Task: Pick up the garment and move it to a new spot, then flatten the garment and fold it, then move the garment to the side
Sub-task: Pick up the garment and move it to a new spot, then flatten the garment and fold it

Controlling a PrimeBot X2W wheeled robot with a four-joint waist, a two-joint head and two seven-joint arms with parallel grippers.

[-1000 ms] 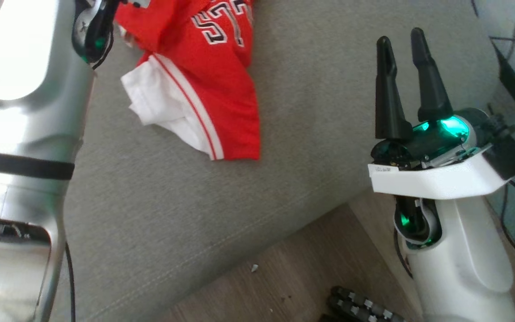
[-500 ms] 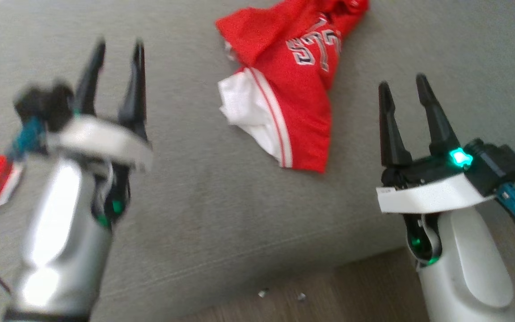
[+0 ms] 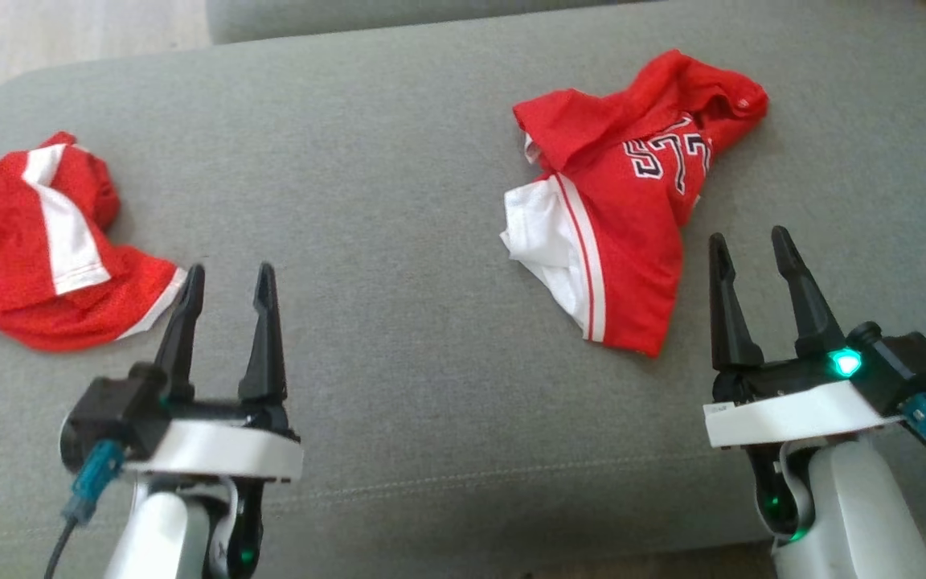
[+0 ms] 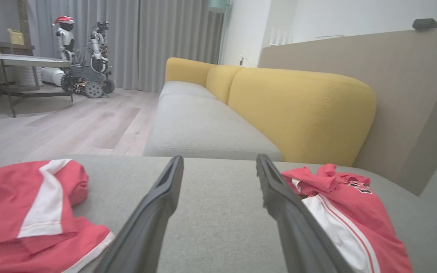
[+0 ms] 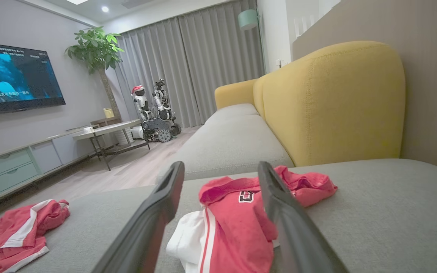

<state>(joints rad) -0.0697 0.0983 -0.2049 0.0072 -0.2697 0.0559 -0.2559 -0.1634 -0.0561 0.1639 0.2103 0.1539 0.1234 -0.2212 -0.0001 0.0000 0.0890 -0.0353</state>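
Jersey, red with white trim, lies crumpled on the right of a sofa cushion, just beyond the right gripper. Both it and the left gripper have their fingers apart, empty. Light, limp fabric will likely bunch, and the near hem looks the surest hold.

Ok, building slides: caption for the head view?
Left gripper and right gripper open over a grey cushion; white-striped red garment left, lettered red jersey right.

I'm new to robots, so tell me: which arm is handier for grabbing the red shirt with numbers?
Right. The right tool, open, sits just beside that shirt; the left tool is nearer the striped garment.
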